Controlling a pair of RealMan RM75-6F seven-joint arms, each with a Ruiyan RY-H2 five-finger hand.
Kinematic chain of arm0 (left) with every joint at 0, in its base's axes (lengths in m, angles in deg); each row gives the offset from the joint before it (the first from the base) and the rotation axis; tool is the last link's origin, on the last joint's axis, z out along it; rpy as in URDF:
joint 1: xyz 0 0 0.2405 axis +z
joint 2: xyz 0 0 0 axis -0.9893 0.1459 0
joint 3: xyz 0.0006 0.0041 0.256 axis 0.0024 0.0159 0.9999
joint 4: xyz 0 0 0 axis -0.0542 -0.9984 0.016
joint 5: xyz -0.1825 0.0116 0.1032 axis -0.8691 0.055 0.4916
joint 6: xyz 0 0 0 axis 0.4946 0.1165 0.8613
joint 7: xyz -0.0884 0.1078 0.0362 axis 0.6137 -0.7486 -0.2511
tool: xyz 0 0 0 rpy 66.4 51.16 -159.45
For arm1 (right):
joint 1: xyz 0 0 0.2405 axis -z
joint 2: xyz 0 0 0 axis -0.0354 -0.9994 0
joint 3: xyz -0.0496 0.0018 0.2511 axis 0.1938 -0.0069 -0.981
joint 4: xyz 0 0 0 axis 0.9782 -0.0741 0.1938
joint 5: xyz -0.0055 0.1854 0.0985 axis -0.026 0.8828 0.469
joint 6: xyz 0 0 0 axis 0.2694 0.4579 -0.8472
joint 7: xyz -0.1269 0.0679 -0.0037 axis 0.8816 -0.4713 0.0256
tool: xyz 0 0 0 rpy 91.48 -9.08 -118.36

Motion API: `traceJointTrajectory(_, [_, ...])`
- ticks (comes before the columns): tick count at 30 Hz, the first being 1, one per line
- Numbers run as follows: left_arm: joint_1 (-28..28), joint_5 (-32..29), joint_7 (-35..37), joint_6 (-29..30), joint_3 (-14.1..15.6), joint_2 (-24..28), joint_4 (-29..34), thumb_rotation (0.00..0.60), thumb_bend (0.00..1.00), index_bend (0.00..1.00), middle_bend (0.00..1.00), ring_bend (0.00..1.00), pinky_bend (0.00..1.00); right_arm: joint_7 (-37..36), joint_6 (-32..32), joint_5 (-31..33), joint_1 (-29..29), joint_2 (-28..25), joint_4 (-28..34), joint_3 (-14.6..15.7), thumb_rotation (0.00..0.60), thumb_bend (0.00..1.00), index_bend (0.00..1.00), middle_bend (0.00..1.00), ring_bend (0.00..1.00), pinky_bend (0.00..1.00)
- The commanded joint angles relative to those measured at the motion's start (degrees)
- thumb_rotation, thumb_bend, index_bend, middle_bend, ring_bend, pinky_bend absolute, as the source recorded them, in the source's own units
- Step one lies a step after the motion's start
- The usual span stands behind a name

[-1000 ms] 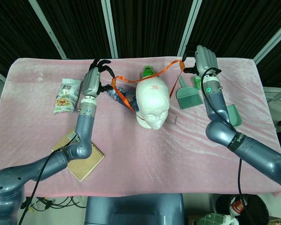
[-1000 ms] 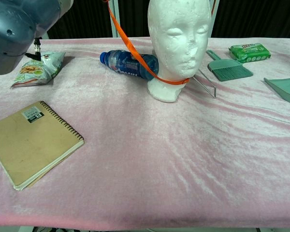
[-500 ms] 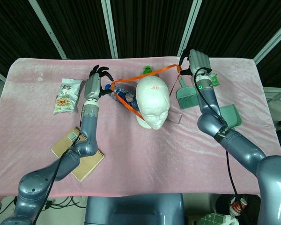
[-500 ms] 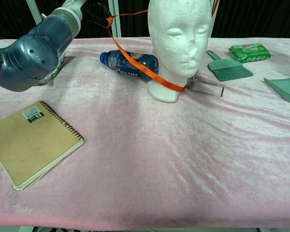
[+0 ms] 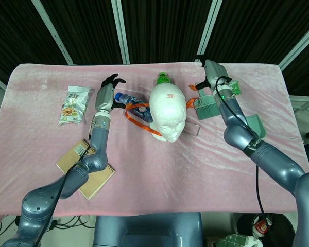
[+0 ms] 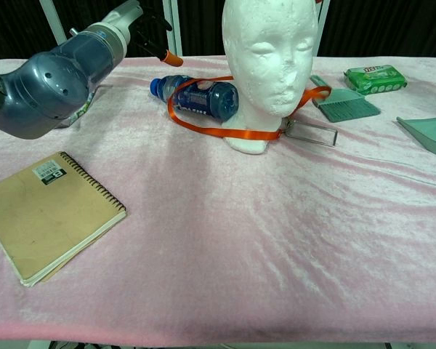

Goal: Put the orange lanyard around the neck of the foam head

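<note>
The white foam head stands upright mid-table. The orange lanyard lies slack around its base, its left loop draped over the blue bottle and its right side resting on the brush handle. Its clear badge holder lies on the cloth to the right of the head. My left hand hovers left of the head above the bottle, fingers spread, holding nothing. Behind and to the right of the head, my right hand is raised with fingers apart, off the strap.
A green brush, a green dustpan and a green packet lie to the right. To the left lie a snack bag and a spiral notebook. A green-capped bottle stands behind the head.
Both hands let go of the lanyard. It dropped from a taut line over the head to a slack loop around the base. The left hand lowered; the right hand lowered.
</note>
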Motion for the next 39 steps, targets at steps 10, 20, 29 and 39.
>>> traceJointTrajectory(10, [10.16, -1.73, -12.67, 10.1, 0.49, 16.61, 33.94, 0.6, 0.03, 0.28, 0.06, 0.0, 0.0, -5.45, -10.45, -4.74, 9.44, -12.63, 14.81, -1.27, 0.6, 0.2, 0.17, 0.13, 0.28, 0.25])
traceJointTrajectory(20, [17.38, -4.74, -35.78, 21.82, 6.13, 36.48, 65.81, 0.6, 0.12, 0.29, 0.06, 0.0, 0.0, -4.11, -21.07, -13.3, 18.42, -20.09, 23.65, 2.51, 0.6, 0.24, 0.18, 0.16, 0.27, 0.25])
traceJointTrajectory(29, [28.07, 3.28, -40.88, 32.29, 14.26, 51.2, 87.21, 0.6, 0.13, 0.29, 0.07, 0.0, 0.0, 7.35, -32.58, -17.15, 25.39, -23.92, 34.08, 9.88, 0.6, 0.43, 0.22, 0.44, 0.5, 0.43])
traceJointTrajectory(39, [44.01, 21.47, -27.26, 40.94, 26.25, 57.76, 87.12, 0.6, 0.13, 0.26, 0.07, 0.0, 0.0, 12.84, -38.97, -22.38, 32.05, -21.6, 42.56, 16.69, 0.6, 0.6, 0.24, 0.8, 0.82, 0.76])
